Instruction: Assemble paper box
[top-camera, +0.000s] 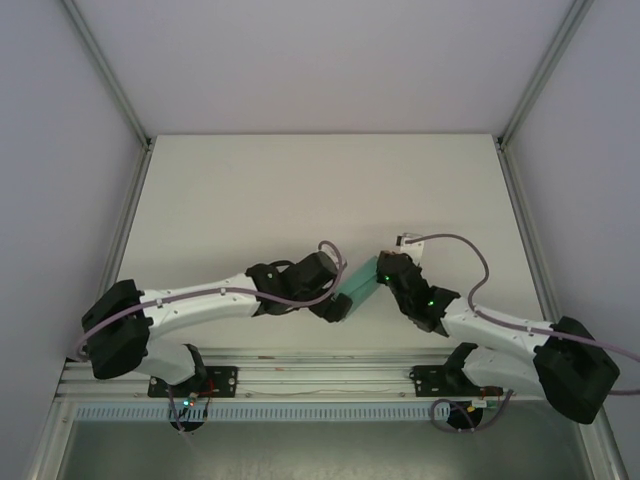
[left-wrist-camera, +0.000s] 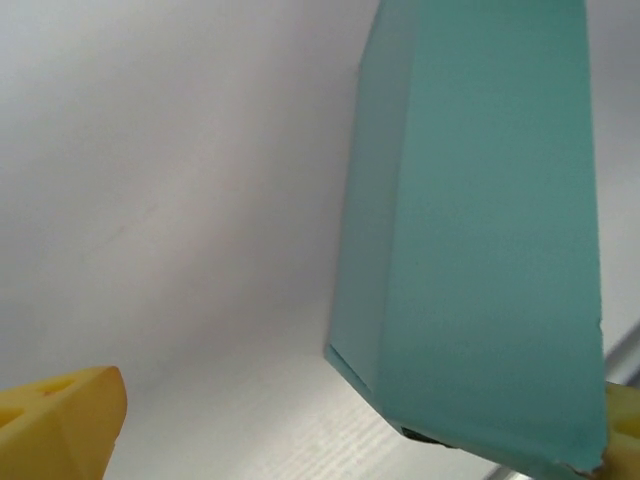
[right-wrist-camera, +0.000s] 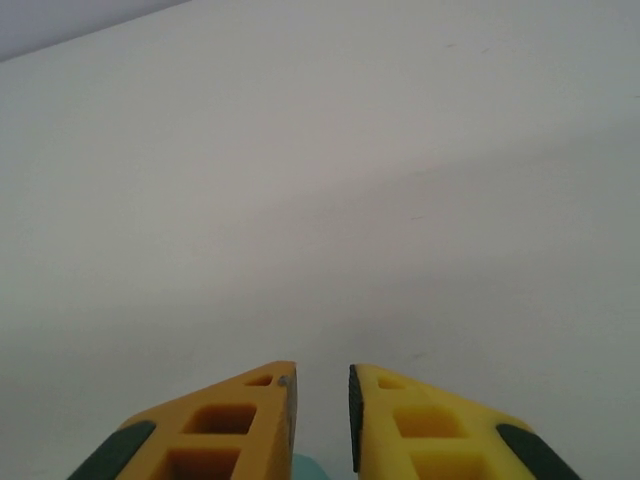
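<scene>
Centrally, toward the front of the table (top-camera: 300, 190), the paper box (top-camera: 361, 284) is pinched by a thin edge in the nearly closed right gripper (right-wrist-camera: 320, 400), the left gripper (left-wrist-camera: 368, 405) spread wide alongside; the left should likely clamp a flat panel squarely before pressing any fold.

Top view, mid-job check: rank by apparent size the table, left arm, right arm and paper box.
1. table
2. left arm and right arm: they look alike, so they are not ranked against each other
3. paper box, smallest
</scene>
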